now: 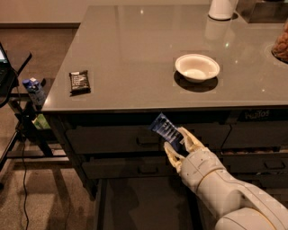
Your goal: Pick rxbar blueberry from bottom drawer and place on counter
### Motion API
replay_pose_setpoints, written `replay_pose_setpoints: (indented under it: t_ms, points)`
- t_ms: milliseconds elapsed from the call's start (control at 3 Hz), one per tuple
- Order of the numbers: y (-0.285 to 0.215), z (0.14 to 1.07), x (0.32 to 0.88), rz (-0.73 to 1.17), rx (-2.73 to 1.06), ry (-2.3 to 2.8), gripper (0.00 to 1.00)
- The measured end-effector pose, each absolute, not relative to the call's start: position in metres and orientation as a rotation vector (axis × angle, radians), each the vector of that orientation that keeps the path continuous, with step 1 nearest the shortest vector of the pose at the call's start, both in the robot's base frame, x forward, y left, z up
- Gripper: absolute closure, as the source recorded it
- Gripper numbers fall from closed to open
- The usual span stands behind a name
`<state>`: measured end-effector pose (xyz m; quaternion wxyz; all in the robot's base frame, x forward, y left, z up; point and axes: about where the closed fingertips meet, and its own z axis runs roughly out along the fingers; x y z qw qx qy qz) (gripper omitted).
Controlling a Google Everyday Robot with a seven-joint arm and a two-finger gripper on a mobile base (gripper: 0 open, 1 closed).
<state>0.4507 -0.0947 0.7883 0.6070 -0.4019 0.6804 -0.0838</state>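
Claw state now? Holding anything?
Claw: closed on the small dark blue-wrapped snack bar, held in front of the dark drawer fronts, below the edge of the glossy grey counter.

Floor (pixel 40 197): speckled beige-brown, running down the left side and under the stand.
Wall (pixel 40 11): a pale band at top left, beyond the floor.
Surface (pixel 148 54): a glossy grey slab filling most of the view.
Cabinet (pixel 108 139): dark, beneath the surface, with drawer fronts that have rectangular handles.
Stand (pixel 18 130): a black folding frame at the left edge, beside the cabinet.
Cable (pixel 23 179): thin and black, trailing from the stand down to the floor.
Light: dim and warm, with small bright lamp spots mirrored in the surface.
Claw (pixel 176 141): in front of the cabinet, just below the surface's edge, pinching the rxbar blueberry (pixel 165 129).
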Motion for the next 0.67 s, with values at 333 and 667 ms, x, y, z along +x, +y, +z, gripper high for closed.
replay_pose_setpoints:
  t_ms: [333, 667]
  points:
    - [-0.088, 0.808, 0.458, -0.187, -0.894, 1.526, 1.00]
    - [-0.089, 0.836, 0.468, -0.201, -0.864, 1.488, 1.00]
